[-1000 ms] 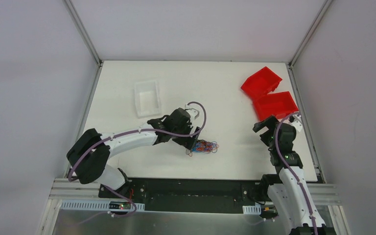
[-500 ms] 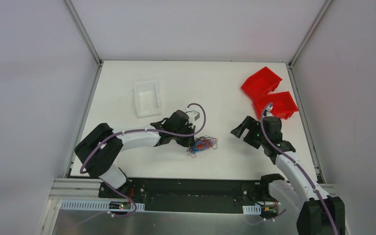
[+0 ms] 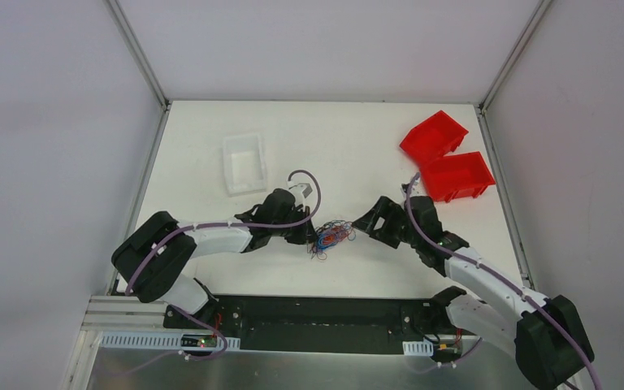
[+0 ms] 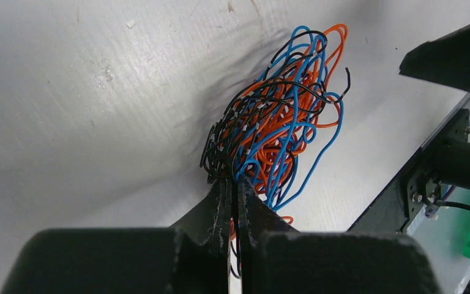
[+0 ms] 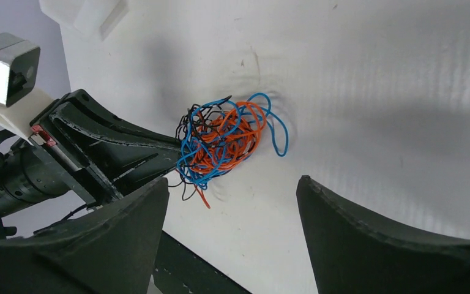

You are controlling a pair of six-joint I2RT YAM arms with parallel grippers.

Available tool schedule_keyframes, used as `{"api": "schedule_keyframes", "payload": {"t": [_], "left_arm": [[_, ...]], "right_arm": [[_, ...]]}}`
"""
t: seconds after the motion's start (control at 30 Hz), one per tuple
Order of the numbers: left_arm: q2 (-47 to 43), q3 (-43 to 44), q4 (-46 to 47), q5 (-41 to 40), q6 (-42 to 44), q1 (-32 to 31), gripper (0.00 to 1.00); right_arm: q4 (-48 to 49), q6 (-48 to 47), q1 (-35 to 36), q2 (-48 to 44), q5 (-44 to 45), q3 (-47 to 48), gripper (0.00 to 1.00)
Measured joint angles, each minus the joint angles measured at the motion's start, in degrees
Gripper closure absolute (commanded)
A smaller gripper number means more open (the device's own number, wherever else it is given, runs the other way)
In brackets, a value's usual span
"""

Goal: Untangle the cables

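The cables are one tangled bunch of thin blue, orange and black wires near the table's front middle. In the left wrist view the bunch hangs just past my left gripper, which is shut on a few strands at its near edge. From the right, my right gripper faces the bunch, a short way off. In the right wrist view the cables lie beyond my right gripper, whose wide-apart fingers hold nothing.
A white bin stands at the back left. Two red bins sit at the back right, near the table's right edge. The black front rail runs just below the bunch.
My left gripper has shut on the bunch. The right arm has swung from beside the red bins toward the bunch, its fingers narrowing a little.
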Motion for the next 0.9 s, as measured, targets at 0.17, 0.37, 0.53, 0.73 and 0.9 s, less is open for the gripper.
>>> {"api": "schedule_keyframes", "payload": {"t": [0.17,0.37,0.53,0.73,0.9], "left_arm": [[-1.0,-2.7,3.3,-0.9,-3.5,0.0,0.97],[-2.5,-3.9,4.5,-2.2,-5.3,0.0,0.81],[-3.8,-4.3,4.6,-2.9,-5.4,0.0,0.67],[-7.5,-4.3,1.1,-4.2,-4.7,0.0,0.51],[-9.7,-1.9,-4.7,-5.3,-2.9,0.1,0.46]], "right_arm": [[3.3,4.9,6.2,3.7,5.0,-0.2,0.27],[8.9,10.4,13.1,8.7,10.2,-1.2,0.32],[13.0,13.1,16.3,14.3,12.8,-1.2,0.45],[15.9,14.7,18.0,19.7,14.0,-0.7,0.78],[16.4,15.2,18.1,19.8,15.3,-0.7,0.94]]}}
